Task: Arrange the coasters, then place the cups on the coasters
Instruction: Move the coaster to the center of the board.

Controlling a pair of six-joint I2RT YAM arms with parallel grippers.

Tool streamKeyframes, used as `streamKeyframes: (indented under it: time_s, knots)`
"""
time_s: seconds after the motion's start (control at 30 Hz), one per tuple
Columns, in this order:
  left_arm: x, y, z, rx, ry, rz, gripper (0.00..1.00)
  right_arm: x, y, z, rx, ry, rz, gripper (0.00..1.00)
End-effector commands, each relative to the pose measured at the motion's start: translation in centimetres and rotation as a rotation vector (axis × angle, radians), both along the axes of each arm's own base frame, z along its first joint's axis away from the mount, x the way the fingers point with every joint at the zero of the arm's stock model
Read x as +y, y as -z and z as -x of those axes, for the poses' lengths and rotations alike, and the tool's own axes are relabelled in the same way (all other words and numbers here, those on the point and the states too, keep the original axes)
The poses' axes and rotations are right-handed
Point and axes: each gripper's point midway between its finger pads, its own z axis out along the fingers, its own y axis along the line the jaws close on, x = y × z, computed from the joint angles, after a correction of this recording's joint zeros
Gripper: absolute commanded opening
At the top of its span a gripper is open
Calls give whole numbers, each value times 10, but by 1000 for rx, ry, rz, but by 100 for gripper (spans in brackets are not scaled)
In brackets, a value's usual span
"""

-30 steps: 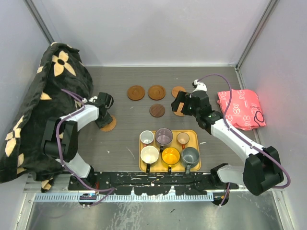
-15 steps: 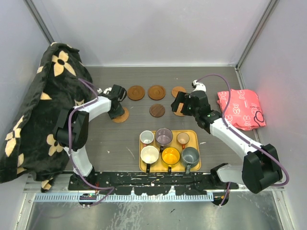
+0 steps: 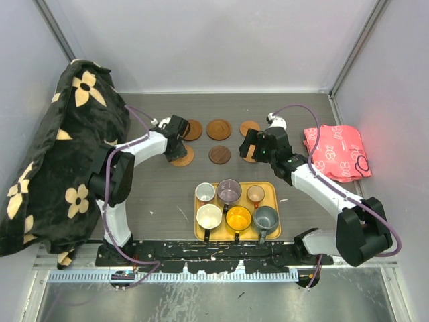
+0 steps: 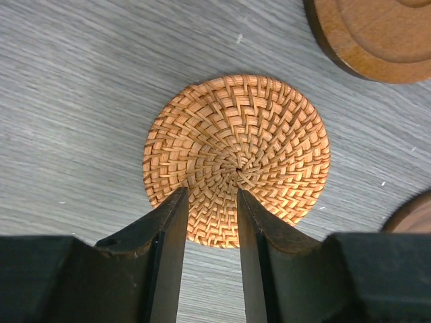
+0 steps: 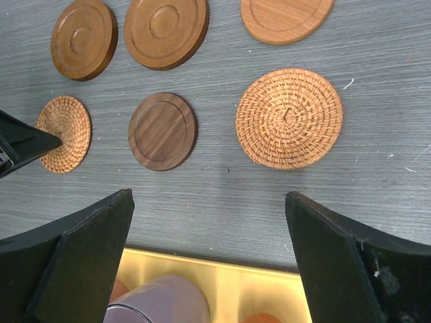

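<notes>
6 cups in yel. tray, 2 rows.

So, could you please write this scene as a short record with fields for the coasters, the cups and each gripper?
coasters: six, four wooden and two woven
left woven coaster: under the left gripper; jaws narrow, grip unclear
right gripper: open wide, holds nothing
cups: six, all on the yellow tray, none on a coaster
</notes>
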Motion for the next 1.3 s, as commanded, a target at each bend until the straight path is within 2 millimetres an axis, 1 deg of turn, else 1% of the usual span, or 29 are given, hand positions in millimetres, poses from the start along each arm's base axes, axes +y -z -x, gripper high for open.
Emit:
streamKeyframes:
  time_s: [0.0, 0.37, 0.7, 0.97, 1.13, 1.27]
  knots:
    - [-23, 42, 26, 142, 37, 68, 36, 0, -15, -12, -63, 11, -4, 99]
    - [-37, 40, 36, 145, 61, 82, 36, 1, -15, -12, -60, 7, -8, 99]
    - [-30, 46, 53, 161, 51, 71, 36, 1, -16, -12, -63, 6, -15, 99]
    - [-35, 43, 57, 155, 62, 81, 35, 2, -16, -12, -62, 5, -20, 99]
    - [-42, 46, 60, 165, 69, 89, 35, 2, -17, -11, -65, 7, -19, 99]
    - [-39, 47, 62, 168, 65, 75, 35, 2, -18, -11, -66, 6, -20, 99]
